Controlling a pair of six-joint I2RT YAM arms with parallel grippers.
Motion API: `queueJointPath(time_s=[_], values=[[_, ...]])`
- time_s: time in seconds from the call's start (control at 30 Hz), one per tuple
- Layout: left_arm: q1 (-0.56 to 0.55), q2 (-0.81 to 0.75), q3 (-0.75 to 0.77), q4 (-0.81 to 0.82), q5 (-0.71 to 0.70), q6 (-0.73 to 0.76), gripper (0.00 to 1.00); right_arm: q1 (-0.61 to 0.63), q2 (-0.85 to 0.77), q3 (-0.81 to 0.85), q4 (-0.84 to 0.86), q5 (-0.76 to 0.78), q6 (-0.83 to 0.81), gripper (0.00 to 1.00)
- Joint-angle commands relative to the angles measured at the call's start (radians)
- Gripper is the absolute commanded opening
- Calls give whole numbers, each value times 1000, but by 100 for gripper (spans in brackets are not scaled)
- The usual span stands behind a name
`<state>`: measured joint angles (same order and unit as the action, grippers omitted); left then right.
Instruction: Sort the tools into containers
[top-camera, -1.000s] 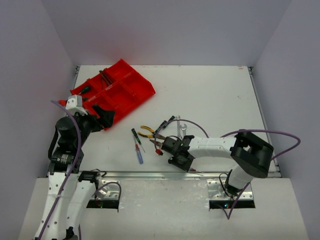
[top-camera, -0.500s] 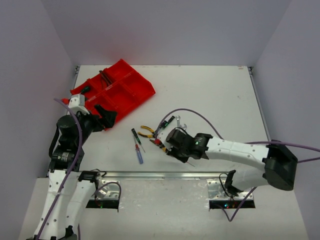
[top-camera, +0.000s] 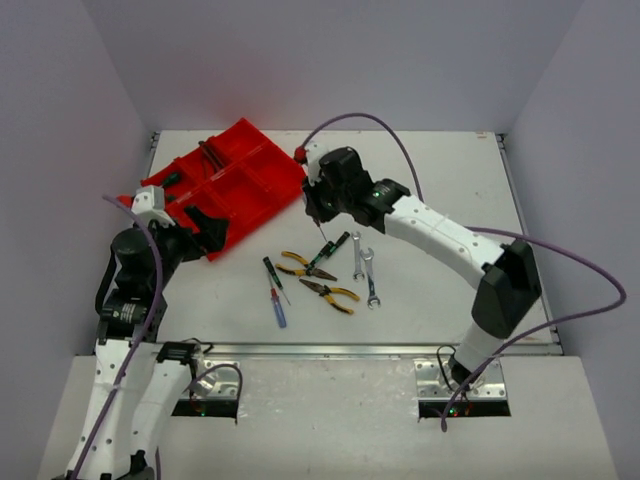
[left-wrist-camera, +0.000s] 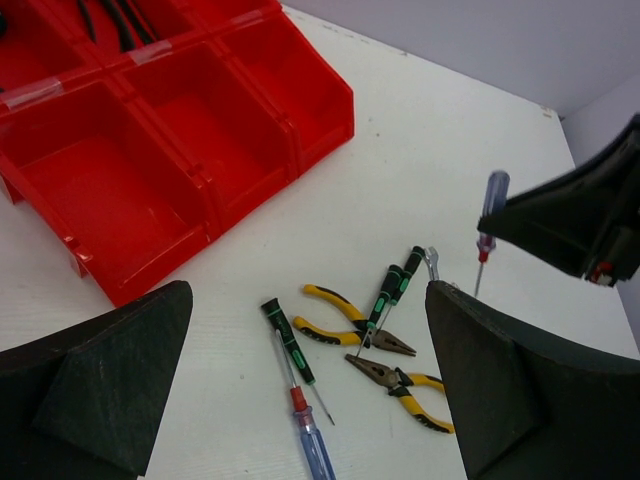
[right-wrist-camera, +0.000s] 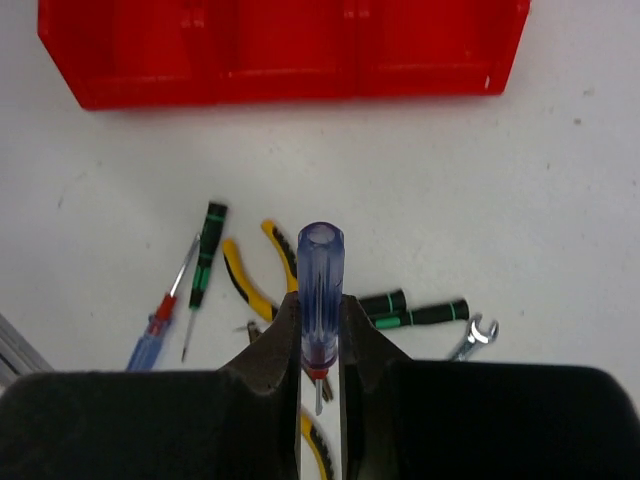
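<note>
Above the table beside the red tray (top-camera: 280, 192), my right gripper (right-wrist-camera: 320, 312) was clenched on the blue screwdriver (right-wrist-camera: 320, 265), handle up. I judged it best to bring it to my left gripper, then let that take hold before releasing.

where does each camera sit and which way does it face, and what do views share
Top external: above and behind the bases, looking down on the table, both arms showing.
Left wrist: on the left arm, facing past its open fingers at the red tray and yellow pliers.
Right wrist: looking down over its end effector, shut on a blue screwdriver.
Shared: both wrist views show the tray and that screwdriver.
</note>
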<state>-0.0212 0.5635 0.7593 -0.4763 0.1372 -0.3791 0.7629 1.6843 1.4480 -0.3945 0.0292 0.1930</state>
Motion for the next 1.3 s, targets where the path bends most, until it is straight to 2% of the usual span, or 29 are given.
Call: queueJointPath(time_s=[0.0, 0.13, 0.2, 0.27, 0.33, 0.37, 0.4, 0.47, 0.53, 0.63, 0.73, 0.8, 0.87, 0.93, 1.07, 1.2, 1.23, 1.27], values=[[-11, 63, 64, -3, -6, 17, 100, 9, 119, 210, 76, -50, 31, 0], [-11, 53, 51, 21, -28, -12, 100, -32, 293, 479, 65, -38, 90, 0], [-11, 75, 43, 61, 51, -35, 100, -39, 321, 502, 65, -91, 106, 0], [-11, 140, 51, 123, 199, -58, 100, -37, 266, 435, 117, -223, 133, 0], [-11, 221, 48, 218, 365, -76, 99, -37, 193, 292, 201, -296, 183, 0], [-13, 240, 36, 263, 499, -92, 97, -39, 158, 255, 217, -321, 205, 0], [-16, 252, 6, 337, 574, -121, 96, -42, 118, 218, 223, -350, 241, 0], [-52, 254, -78, 516, 644, -184, 95, -51, 23, 160, 224, -392, 290, 0], [-99, 239, -116, 593, 645, -205, 94, -68, -24, 98, 232, -424, 351, 0], [-213, 244, -152, 753, 659, -244, 91, -82, -99, 21, 280, -555, 418, 0], [-282, 254, -144, 801, 644, -233, 86, -86, -142, -32, 330, -631, 487, 0], [-299, 269, -130, 815, 633, -235, 77, -85, -177, -76, 378, -681, 529, 0], [-311, 284, -126, 836, 630, -254, 61, -85, -202, -99, 417, -711, 544, 0], [-319, 288, -129, 865, 624, -272, 51, -85, -221, -110, 425, -706, 545, 0], [-321, 271, -124, 877, 591, -275, 51, -88, -232, -123, 421, -714, 537, 0], [-321, 266, -118, 886, 574, -276, 56, -87, -235, -137, 443, -754, 556, 0], [-321, 269, -116, 890, 576, -278, 53, -86, -236, -141, 448, -758, 557, 0], [-322, 273, -113, 893, 581, -278, 44, -86, -235, -143, 448, -762, 558, 0]])
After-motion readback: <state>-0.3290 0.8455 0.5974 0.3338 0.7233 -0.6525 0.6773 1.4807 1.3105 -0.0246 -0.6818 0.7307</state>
